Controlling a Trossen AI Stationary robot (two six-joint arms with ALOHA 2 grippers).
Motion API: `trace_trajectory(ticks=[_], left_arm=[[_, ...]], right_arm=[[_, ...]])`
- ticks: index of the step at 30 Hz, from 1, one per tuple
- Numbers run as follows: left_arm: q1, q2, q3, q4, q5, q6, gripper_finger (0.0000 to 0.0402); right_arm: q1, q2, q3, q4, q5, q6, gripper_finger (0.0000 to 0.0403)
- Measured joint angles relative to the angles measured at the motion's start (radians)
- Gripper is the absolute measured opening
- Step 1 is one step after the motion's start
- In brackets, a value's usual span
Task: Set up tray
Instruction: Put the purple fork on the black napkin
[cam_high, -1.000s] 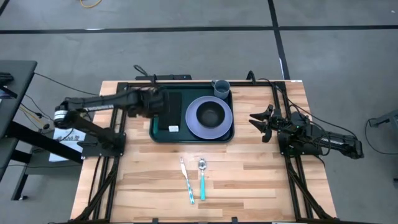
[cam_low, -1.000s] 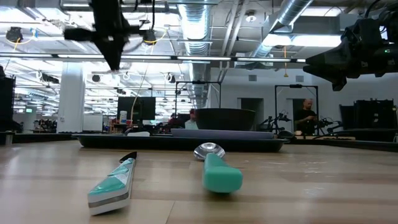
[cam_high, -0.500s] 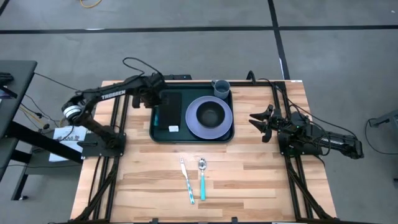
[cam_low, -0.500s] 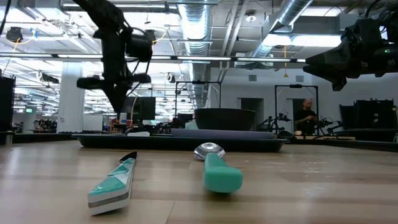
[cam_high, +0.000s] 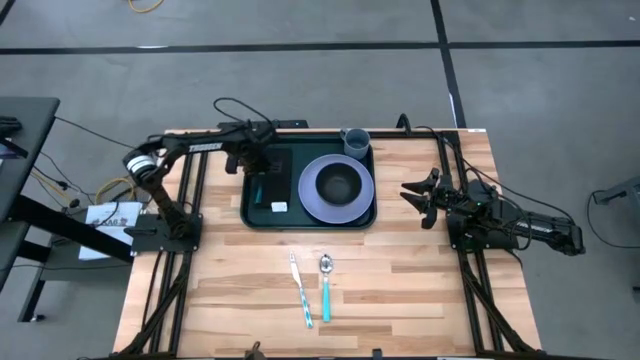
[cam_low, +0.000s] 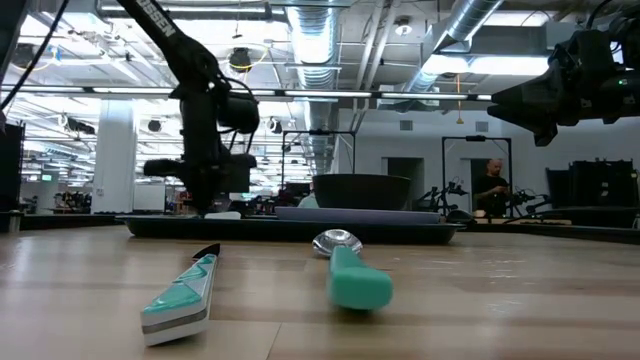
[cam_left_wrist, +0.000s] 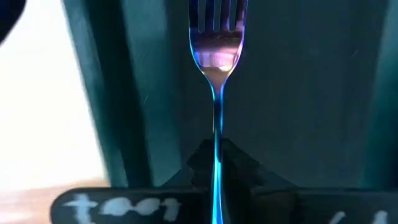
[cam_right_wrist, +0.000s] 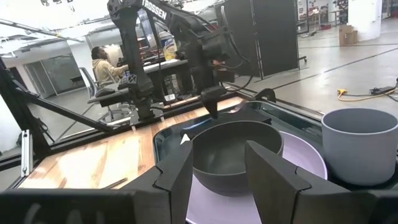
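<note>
The tray (cam_high: 310, 186) already holds plate, bowl and cup; my left tool (cam_high: 262, 163) pinches a fork (cam_left_wrist: 216, 74) above it. Knife and spoon wait nearer on the bench.

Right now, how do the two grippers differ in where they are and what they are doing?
The left gripper is over the left part of the tray, while the right gripper waits over bare table to the tray's right. The left is shut on a fork, held roughly level above the tray floor; the right is open and empty. Both hang above the surface, touching neither tray nor table.
</note>
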Motion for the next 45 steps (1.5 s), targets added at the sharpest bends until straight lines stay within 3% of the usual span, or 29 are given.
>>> trace_trajectory(ticks=[5, 32, 45], left_arm=[[0.008, 0.02, 0.001, 0.072, -0.017, 0.003, 0.0], [0.016, 0.028, 0.002, 0.056, -0.017, -0.038, 0.0015], [0.016, 0.028, 0.002, 0.045, -0.008, -0.04, 0.0083]], right_arm=[[0.0, 0.0, 0.0, 0.0, 0.0, 0.0, 0.0137], [0.0, 0.0, 0.0, 0.0, 0.0, 0.0, 0.0137], [0.0, 0.0, 0.0, 0.0, 0.0, 0.0, 0.0139]])
